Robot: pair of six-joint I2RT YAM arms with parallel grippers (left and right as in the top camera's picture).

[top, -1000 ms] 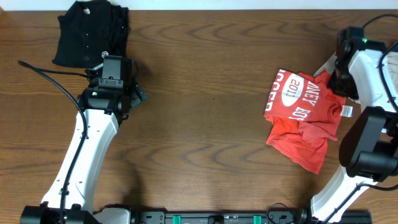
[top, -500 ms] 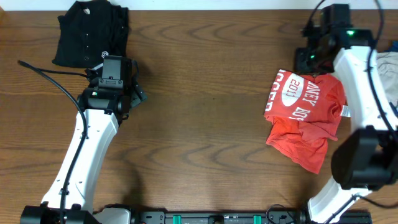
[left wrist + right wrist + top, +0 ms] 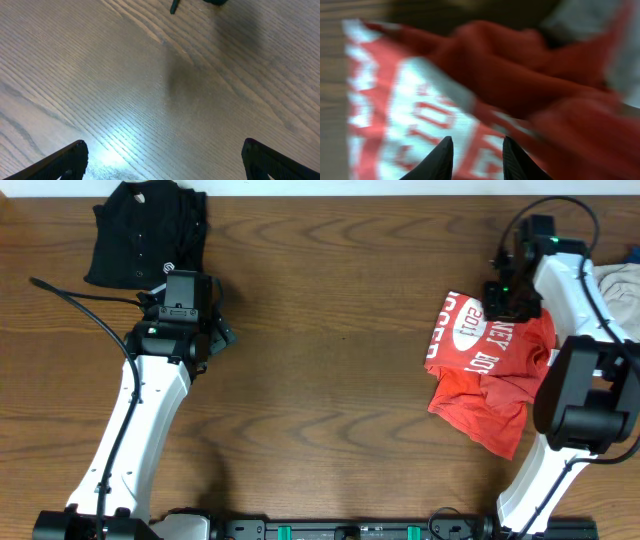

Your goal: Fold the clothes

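The clothes lie in separate spots. A red-orange T-shirt (image 3: 490, 370) with white lettering is crumpled at the table's right. My right gripper (image 3: 503, 298) hovers over its far edge. In the right wrist view the gripper (image 3: 477, 140) stands open by a narrow gap, with the blurred shirt print (image 3: 420, 100) beneath and nothing between the fingers. A folded black buttoned shirt (image 3: 145, 230) lies at the far left. My left gripper (image 3: 190, 320) is just in front of it. It is wide open (image 3: 164, 146) above bare wood.
A pale grey piece (image 3: 620, 280) and a bit of blue cloth (image 3: 635, 252) lie at the right edge, behind the right arm. The left arm's black cable (image 3: 75, 295) loops out above the table and back over the arm. The wooden table (image 3: 330, 380) spans the middle.
The right arm swung toward the table's back and came down again at the red shirt's far edge, jaws slightly wider. The left arm and the two shirts have not moved.
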